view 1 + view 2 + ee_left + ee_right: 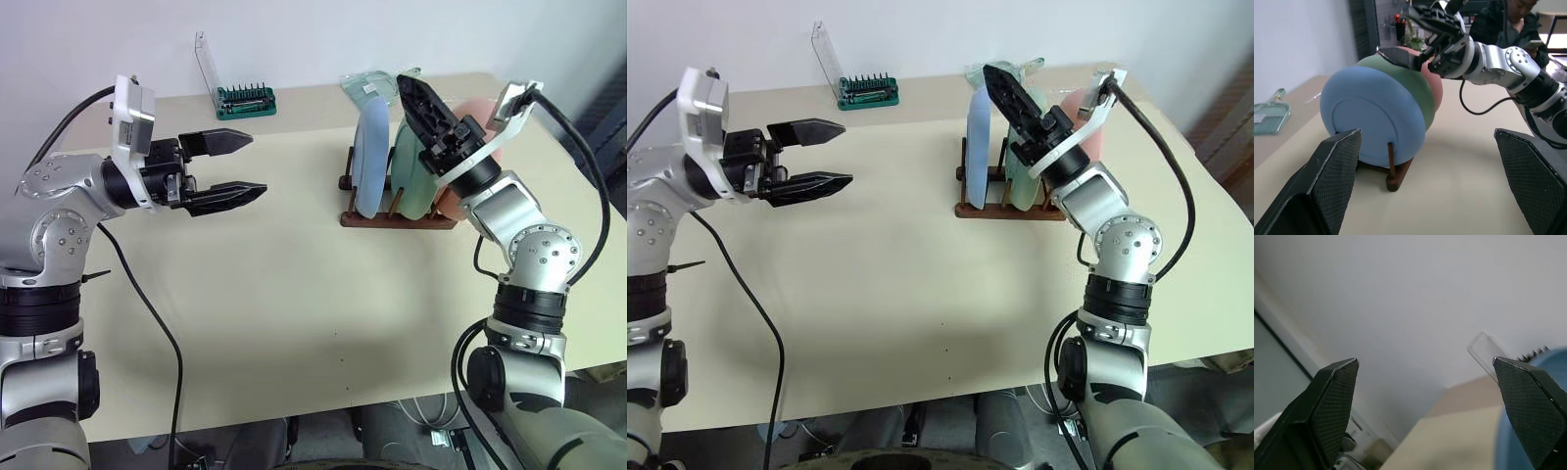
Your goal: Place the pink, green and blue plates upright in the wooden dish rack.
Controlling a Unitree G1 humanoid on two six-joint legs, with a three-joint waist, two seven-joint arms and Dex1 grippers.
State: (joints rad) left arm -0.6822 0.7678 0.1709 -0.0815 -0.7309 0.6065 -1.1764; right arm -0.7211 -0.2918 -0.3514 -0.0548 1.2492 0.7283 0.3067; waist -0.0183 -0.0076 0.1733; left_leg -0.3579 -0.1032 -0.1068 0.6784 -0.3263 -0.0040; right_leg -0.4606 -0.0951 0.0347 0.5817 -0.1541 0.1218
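The wooden dish rack (392, 217) stands on the right half of the table. Three plates stand upright in it: the blue plate (370, 162) on the left, the green plate (411, 181) in the middle, and the pink plate (478, 110) on the right, partly hidden by my right arm. My right gripper (419, 100) hangs open just over the tops of the green and pink plates, tilted upward, with nothing between its fingers. Well to the left of the rack, my left gripper (240, 168) is open and empty, pointing level toward the plates.
A green tool-bit holder (245, 99) with a raised clear lid sits at the table's back edge. A clear packet (367, 86) lies behind the rack. A person (1508, 19) sits in the background beyond the table. Bare tabletop (294, 294) spreads in front of the rack.
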